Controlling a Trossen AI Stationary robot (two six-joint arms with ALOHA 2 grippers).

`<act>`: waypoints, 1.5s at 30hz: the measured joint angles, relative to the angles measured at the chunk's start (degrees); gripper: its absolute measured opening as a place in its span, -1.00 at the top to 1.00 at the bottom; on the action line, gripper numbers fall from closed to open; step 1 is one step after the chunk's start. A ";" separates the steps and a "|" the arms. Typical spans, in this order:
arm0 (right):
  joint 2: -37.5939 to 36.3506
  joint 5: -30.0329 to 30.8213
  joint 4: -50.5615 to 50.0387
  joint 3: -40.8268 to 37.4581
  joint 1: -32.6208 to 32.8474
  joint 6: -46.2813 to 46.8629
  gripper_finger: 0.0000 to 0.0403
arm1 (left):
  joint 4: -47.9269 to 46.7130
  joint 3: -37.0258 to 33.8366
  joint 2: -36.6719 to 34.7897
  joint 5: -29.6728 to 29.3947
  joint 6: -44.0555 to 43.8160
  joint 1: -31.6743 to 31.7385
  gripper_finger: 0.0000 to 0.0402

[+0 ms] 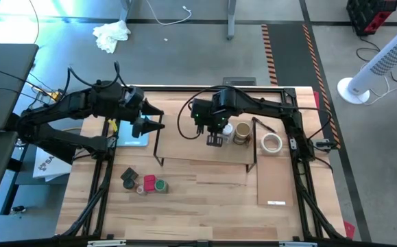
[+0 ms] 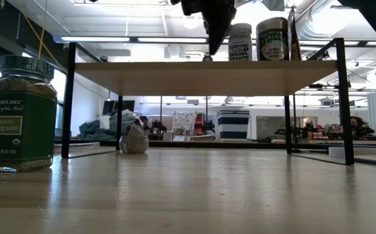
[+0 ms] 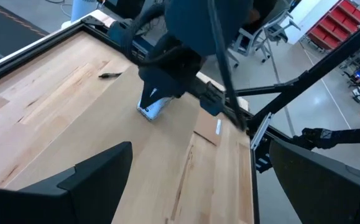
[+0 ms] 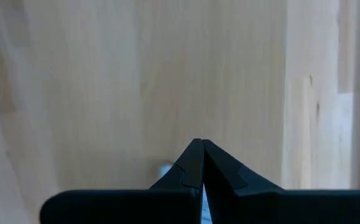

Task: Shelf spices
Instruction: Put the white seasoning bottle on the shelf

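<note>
High view: shelf (image 1: 205,147) sits mid-table, pale plank top with its long axis running left-right across the table, black wire frames at both ends. Two spice jars on the right part of the plank, white-top jar (image 1: 227,129) and tan-top jar (image 1: 242,133), both upright, just beside each other. Right gripper (image 1: 214,140) hangs over the plank just left of them, fingers pressed together, holding nothing. Left gripper (image 1: 151,119) is off the shelf's left end, above a light-blue pad (image 1: 134,141), fingers spread apart, empty. Remaining spices cluster on the table off the shelf's front left corner: dark-top jar (image 1: 129,177), red-top tin (image 1: 149,181), green-top jar (image 1: 160,184). White tape ring (image 1: 272,143) lies right of the shelf.

Low view: plank is level, seen edge-on; two jars stand upright on its right part. Oregano jar (image 2: 17,114) stands upright on the table, near left.

Left wrist view: own fingers (image 3: 86,180) wide apart, right arm beyond over the plank.

Right wrist view: fingertips (image 4: 195,163) meet in a point above bare wood
</note>
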 joint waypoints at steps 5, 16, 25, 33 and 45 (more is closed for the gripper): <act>0.00 -1.61 0.30 -0.18 0.74 0.17 1.00 | 0.03 0.00 1.27 0.06 0.03 0.00 -0.87; 0.00 1.96 0.27 -0.18 2.25 3.68 1.00 | 0.07 0.00 4.11 1.79 0.71 -0.04 -0.87; 0.22 6.15 0.27 -0.18 -0.03 9.79 1.00 | 2.06 0.00 3.28 1.81 2.13 -0.02 -0.87; 0.98 4.77 0.29 -0.20 -1.79 10.20 1.00 | 1.88 0.00 3.28 1.78 1.76 -0.02 -0.87; 0.98 2.52 0.29 -0.20 0.52 12.07 1.00 | 1.82 0.00 3.28 1.70 0.59 -0.02 -0.87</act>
